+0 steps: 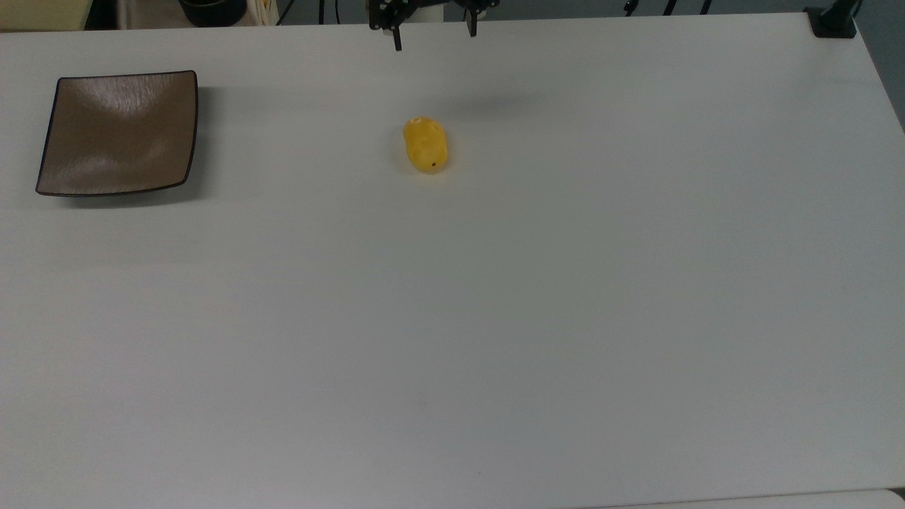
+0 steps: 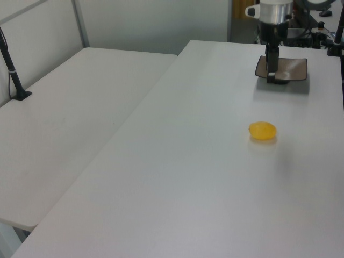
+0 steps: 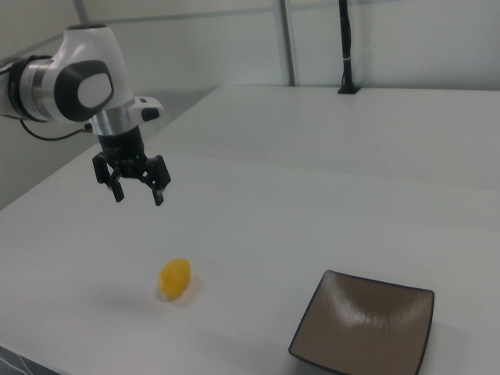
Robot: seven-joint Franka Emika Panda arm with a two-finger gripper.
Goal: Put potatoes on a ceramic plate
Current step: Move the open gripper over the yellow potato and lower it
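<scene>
White tabletop (image 1: 565,318) fills the scene, with a second pale table (image 2: 70,123) butted against it in the left view. On it lies the yellow potato (image 1: 425,145), long axis running 12 to 6 in the top view, a tiny dark spot near its 6 o'clock end. It rests bare on the surface, touching nothing.

From the potato, the end effector (image 1: 433,34) sits at 12 o'clock in the top view, near the far table edge; in the right view it (image 3: 137,191) hangs in the air at about 11 o'clock from the potato (image 3: 175,279), well clear of it, its black fingers spread wide and holding nothing.

Well apart at 9 o'clock in the top view lies the square brown ceramic plate (image 1: 78,162), dark-rimmed, with nothing on it.
</scene>
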